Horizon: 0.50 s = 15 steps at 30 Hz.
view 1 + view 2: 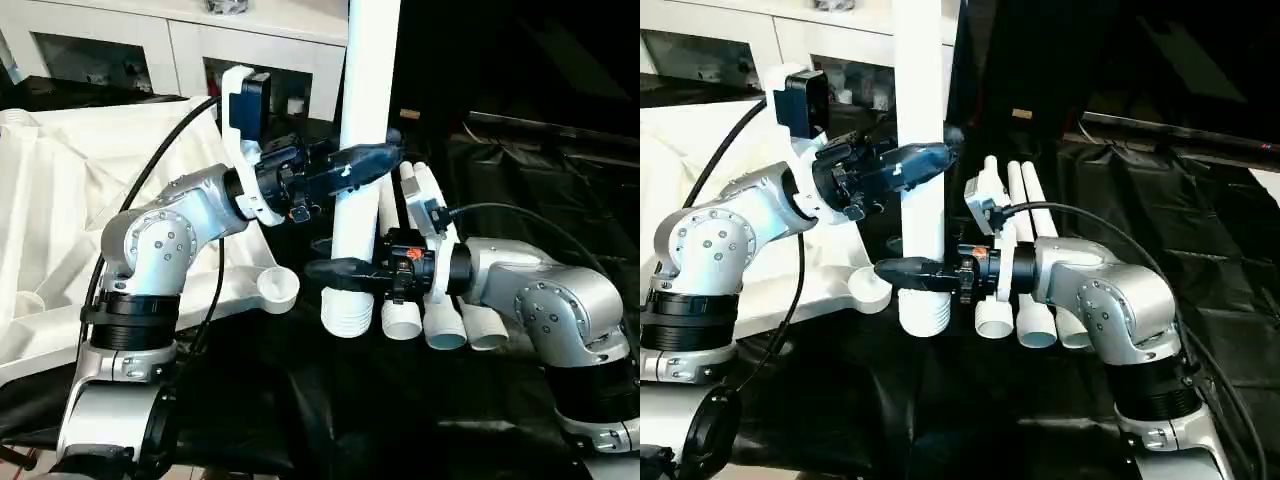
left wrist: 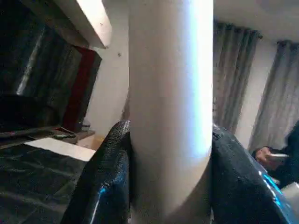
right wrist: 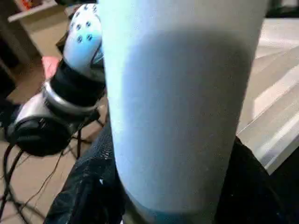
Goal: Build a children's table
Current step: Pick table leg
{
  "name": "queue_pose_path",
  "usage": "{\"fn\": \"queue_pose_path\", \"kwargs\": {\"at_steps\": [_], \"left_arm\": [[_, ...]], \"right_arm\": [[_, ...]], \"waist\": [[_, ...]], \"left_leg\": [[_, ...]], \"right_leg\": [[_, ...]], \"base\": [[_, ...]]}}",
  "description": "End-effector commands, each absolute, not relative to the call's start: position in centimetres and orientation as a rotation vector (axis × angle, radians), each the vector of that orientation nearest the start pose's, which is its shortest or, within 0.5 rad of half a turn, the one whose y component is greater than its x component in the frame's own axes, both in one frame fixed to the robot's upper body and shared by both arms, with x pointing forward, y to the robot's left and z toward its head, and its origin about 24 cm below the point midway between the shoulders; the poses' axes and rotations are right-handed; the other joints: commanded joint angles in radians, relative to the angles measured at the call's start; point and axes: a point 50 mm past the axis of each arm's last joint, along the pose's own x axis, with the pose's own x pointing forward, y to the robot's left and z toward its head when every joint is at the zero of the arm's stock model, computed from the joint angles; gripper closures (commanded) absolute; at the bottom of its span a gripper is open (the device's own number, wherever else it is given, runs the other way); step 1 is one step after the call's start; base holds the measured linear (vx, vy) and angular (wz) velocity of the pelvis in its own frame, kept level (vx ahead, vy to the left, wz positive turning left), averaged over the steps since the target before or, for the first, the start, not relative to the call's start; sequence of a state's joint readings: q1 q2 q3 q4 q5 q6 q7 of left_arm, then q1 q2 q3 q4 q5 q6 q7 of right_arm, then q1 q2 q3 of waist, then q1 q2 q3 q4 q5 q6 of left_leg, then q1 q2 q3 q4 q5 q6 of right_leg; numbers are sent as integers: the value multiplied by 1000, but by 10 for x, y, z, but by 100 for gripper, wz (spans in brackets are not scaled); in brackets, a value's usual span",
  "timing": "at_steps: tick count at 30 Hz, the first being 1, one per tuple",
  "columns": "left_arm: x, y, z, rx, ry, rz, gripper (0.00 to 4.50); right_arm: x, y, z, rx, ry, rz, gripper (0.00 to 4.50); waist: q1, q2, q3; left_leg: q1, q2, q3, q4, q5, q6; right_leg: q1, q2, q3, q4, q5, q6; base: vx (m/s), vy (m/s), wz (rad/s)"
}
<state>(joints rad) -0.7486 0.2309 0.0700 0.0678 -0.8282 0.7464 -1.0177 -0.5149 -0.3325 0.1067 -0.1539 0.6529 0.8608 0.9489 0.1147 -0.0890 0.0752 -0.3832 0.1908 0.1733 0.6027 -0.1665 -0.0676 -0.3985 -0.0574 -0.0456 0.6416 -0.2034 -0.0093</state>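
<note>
Leg held upright by both grippers, ready for a corner socket.

Left gripper [image 1: 385, 158] clamps the leg [image 1: 362, 120] higher up, right gripper [image 1: 325, 270] clamps it low, just above the ribbed end: two grips, prob. to keep the long tube vertical w/ ribbed end down. Tabletop [image 1: 60, 200] lies underside up at robot's left, its corner socket [image 1: 277, 287] just beside the leg's foot, not yet mated. Three spare legs [image 1: 440, 320] lie together on the black-covered counter [image 1: 330, 420], behind right gripper.

A home room: white glass-door cabinet [image 1: 150, 50], grey curtains [image 2: 261, 88], dark TV stand [image 2: 42, 121]
</note>
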Motion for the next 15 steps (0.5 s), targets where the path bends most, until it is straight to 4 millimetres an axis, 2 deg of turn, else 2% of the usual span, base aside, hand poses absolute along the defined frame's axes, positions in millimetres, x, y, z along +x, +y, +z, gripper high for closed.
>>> {"fn": "queue_pose_path", "kwargs": {"at_steps": [1, 5, 7, 8, 9, 10, 11, 12, 15], "left_arm": [[310, 86, 224, -447, -160, -1488, 194], [313, 85, 221, -445, -153, -1445, 155], [327, 79, 212, -394, -100, -1224, 151], [330, 78, 210, -379, -86, -1168, 151], [337, 76, 203, -352, -43, -1042, 148], [338, 75, 201, -347, -34, -1015, 148], [342, 72, 196, -348, 1, -920, 148], [343, 70, 194, -361, 12, -878, 148], [345, 69, 192, -367, 23, -821, 148]], "right_arm": [[283, -96, 150, 229, 241, 1324, 257], [288, -95, 149, 224, 228, 1277, 257], [299, -91, 150, 223, 198, 1165, 257], [301, -90, 150, 225, 192, 1139, 257], [308, -87, 151, 228, 176, 1075, 257], [309, -86, 152, 229, 173, 1061, 257], [314, -83, 152, 233, 166, 1014, 259], [316, -82, 152, 234, 166, 996, 259], [318, -80, 153, 238, 163, 981, 259]], "waist": [[2, 11, -79], [2, 13, -80], [-2, 14, -78], [-2, 14, -78], [-5, 10, -80], [-4, 10, -80], [0, 10, -82], [-4, 8, -82], [-2, 8, -85]], "left_leg": [[19, 36, -8, -68, -131, -47], [20, 36, -8, -68, -131, -53], [18, 37, -10, -69, -138, -61], [18, 37, -10, -69, -138, -61], [20, 41, -11, -69, -153, -70], [21, 38, -10, -68, -149, -71], [23, 39, -10, -68, -138, -72], [18, 38, -11, -68, -122, -71], [16, 34, -9, -65, -92, -57]], "right_leg": [[53, -78, 44, -75, -115, -174], [52, -78, 45, -75, -119, -165], [51, -78, 44, -76, -121, -165], [51, -78, 44, -76, -121, -165], [52, -82, 45, -76, -147, -153], [50, -81, 45, -77, -156, -148], [51, -81, 46, -78, -148, -142], [54, -79, 45, -73, -117, -146], [58, -76, 45, -69, -47, -147]], "base": [[0, 0, 0], [0, 0, 0], [0, 0, 0], [0, 0, 0], [0, 0, 0], [0, 0, 0], [0, 0, 0], [0, 0, 0], [0, 0, 0]]}}
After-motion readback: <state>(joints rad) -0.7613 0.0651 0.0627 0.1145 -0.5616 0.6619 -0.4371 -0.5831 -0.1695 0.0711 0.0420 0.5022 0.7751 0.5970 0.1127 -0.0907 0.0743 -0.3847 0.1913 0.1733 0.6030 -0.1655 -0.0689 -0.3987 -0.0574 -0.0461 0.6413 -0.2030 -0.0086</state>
